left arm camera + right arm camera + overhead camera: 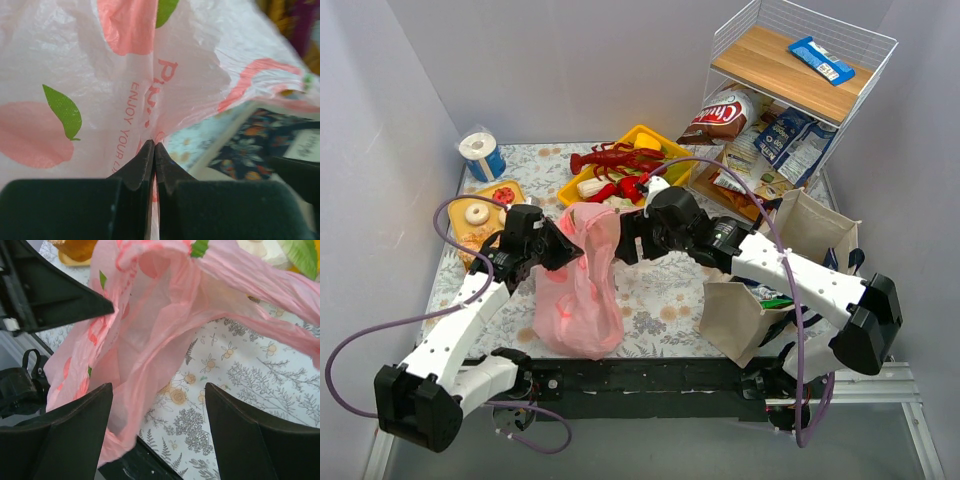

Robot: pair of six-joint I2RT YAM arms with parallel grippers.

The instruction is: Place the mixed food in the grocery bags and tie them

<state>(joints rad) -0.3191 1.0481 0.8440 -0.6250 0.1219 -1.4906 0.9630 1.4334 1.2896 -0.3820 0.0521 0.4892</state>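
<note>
The thin pink plastic bag [582,290] hangs over the near middle of the table, its top lifted. My left gripper [563,249] is shut on the bag's film [100,75] at its left upper edge. My right gripper [632,243] is open just right of the bag's top, with the bag [150,340] and a stretched handle [260,287] passing between and above its fingers, not pinched. The beige canvas tote [740,315] with snack packets inside stands at the right. Toy foods, a red lobster [615,157] among them, lie in a yellow tray [642,133].
An orange tray [516,187] with a donut lies at the left, and a paper roll in blue wrap [483,153] stands at the back left. A wire shelf [790,75] with snack packets stands at the back right.
</note>
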